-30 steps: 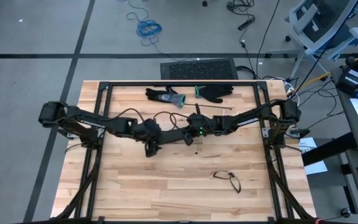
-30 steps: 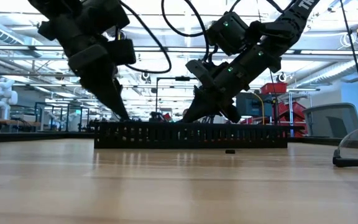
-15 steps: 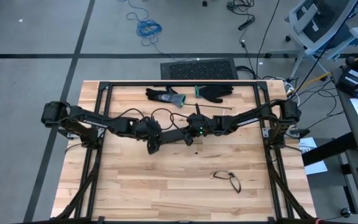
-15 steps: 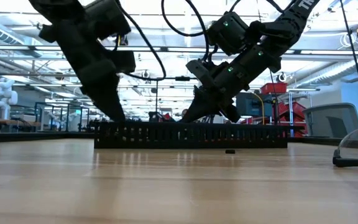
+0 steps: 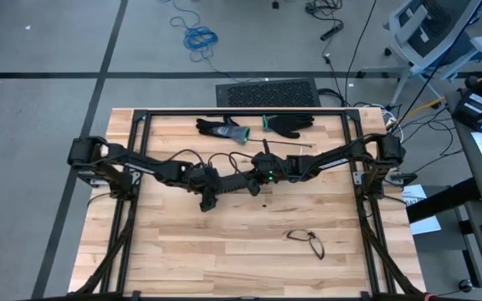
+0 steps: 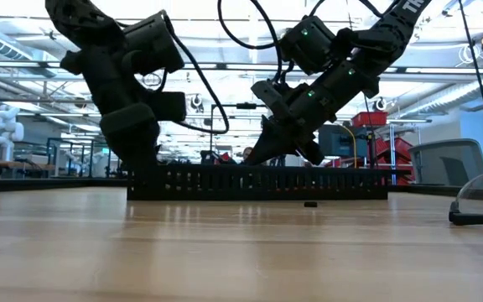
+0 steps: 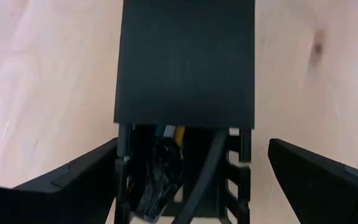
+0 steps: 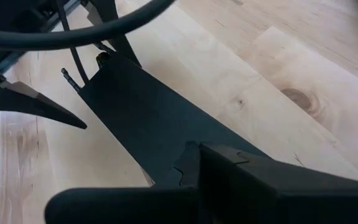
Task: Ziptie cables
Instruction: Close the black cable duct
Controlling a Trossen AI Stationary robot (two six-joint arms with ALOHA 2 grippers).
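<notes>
The left end effector (image 7: 191, 180) stands spread wide astride one end of the black duct (image 7: 185, 62) at mid-table (image 5: 182, 251). The cables (image 7: 169, 134) lie inside the duct, only just showing under its cover. The right end effector (image 6: 262, 155), pressed together, bears down on the duct farther along.

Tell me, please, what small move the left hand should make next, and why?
Probably ease the left hand down onto the duct: its open fingers straddle the duct's end, where the cables show under the lid, while the shut right hand steadies the other end.
</notes>
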